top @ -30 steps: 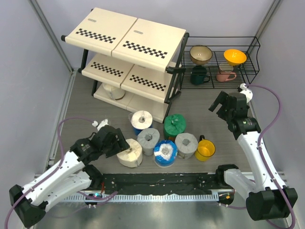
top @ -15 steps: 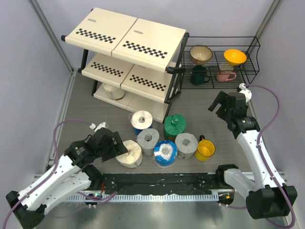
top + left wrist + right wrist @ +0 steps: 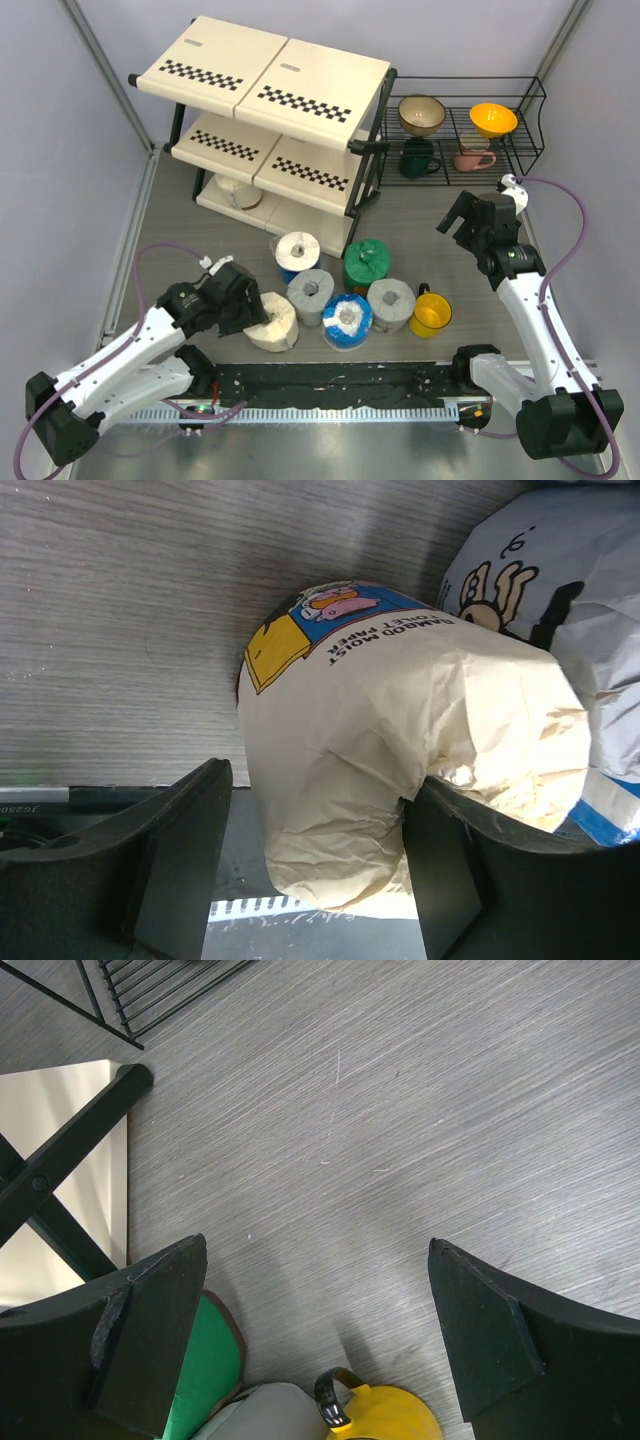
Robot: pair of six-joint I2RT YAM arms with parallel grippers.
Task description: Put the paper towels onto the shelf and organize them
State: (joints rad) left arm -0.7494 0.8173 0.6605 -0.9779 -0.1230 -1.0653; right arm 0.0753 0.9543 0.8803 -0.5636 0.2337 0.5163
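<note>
Paper towels, cream roll [image 3: 400,750]: sitting on the table [image 3: 420,215], only its near wall between the fingers of the left gripper [image 3: 318,790], printed label facing up the wrist view.
Left gripper: jaws straddle the cream roll's near wall. One finger [image 3: 470,880] is against the wrap and the other [image 3: 170,860] is a sliver off it. Whether that is a real squeeze or only a bracket, I cannot tell from this angle.
Nearest neighbour: a pale roll with a blue band [image 3: 540,580] touches the cream roll's far side.
Cluster, top view: a grey roll [image 3: 312,295] is just beside the cream one, then a blue-and-white roll [image 3: 347,320] and a second grey roll [image 3: 390,303]. Behind them are the green roll [image 3: 367,262] and another blue-and-white roll [image 3: 297,250].
Yellow mug [image 3: 432,314]: just beside the second grey roll, handle towards the wire rack.
Right gripper [image 3: 315,1260]: jaws spread wide with nothing between them, hovering over bare table, well apart from the cluster.
Shelf [image 3: 270,70]: far left of the table, top and middle tiers bare. One more cream roll on the bottom tier [image 3: 240,192], half hidden under the panel above.
Wire rack [image 3: 530,110]: beside the shelf, holding bowls and cups.
</note>
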